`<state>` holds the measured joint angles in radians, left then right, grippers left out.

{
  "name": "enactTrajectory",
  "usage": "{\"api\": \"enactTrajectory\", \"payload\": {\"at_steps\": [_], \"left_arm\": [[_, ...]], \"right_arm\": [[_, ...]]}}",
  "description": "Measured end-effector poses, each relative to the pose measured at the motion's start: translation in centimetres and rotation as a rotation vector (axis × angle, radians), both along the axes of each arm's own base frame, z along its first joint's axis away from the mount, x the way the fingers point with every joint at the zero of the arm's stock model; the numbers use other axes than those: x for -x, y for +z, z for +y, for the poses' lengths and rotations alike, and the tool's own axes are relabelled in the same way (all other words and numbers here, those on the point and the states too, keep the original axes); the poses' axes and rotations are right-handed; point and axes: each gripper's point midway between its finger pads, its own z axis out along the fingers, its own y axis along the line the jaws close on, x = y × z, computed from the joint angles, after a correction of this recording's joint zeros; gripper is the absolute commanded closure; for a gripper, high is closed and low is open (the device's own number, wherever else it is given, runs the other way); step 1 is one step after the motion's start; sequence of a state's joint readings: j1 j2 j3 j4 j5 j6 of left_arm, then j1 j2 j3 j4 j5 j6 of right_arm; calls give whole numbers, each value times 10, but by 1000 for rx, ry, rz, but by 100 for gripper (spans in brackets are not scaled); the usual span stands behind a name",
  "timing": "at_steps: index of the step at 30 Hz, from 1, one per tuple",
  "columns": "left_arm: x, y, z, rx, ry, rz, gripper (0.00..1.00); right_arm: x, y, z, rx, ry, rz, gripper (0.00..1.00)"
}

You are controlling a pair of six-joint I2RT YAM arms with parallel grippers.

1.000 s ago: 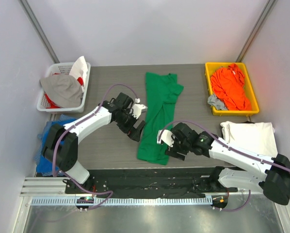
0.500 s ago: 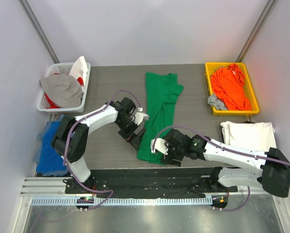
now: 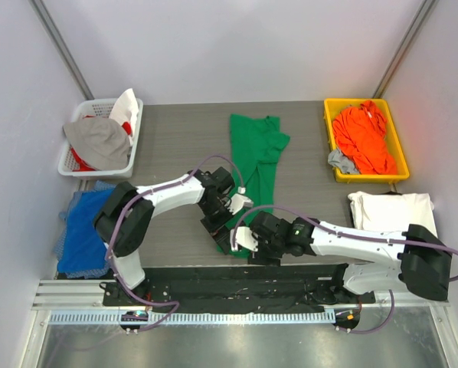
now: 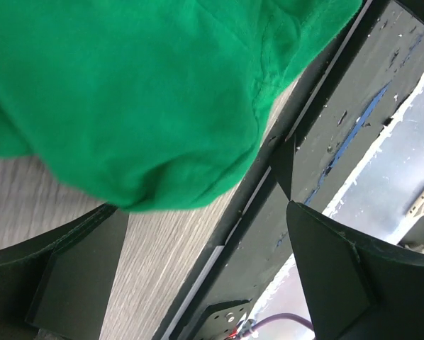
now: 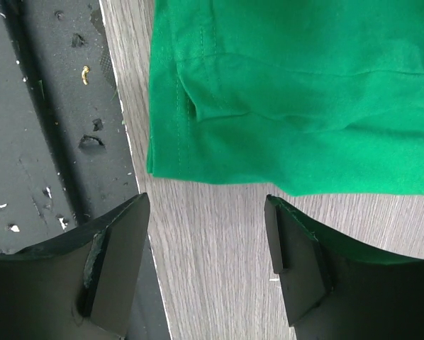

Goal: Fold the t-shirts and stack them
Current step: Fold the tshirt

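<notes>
The bench [image 3: 175,138] carries the green t-shirt [image 3: 253,149], a long strip; the white t-shirt [image 3: 394,215] lies right of its near end, the orange t-shirt [image 3: 363,134] right of its far end. The left tool [image 4: 205,212] and right tool [image 5: 206,205], both spread wide, sit at its near hem

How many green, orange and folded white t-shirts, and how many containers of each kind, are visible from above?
Green t-shirt: 1
Orange t-shirt: 1
Folded white t-shirt: 1
Yellow bin: 1
White basket: 1
Total: 5
</notes>
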<state>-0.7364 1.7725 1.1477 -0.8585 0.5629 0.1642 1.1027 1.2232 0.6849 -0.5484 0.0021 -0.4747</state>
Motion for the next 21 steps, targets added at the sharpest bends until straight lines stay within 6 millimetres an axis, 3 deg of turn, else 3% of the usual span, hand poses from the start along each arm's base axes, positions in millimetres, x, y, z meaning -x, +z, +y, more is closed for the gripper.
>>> {"api": "enactTrajectory", "payload": {"at_steps": [14,21], "left_arm": [[0,-8,-3,-23,-4,38,2],[-4,-10,-3,-40,5,32,14]], "right_arm": [[1,-2,12,7,36,-52,29],[5,-8,17,20,63,-49,31]]}}
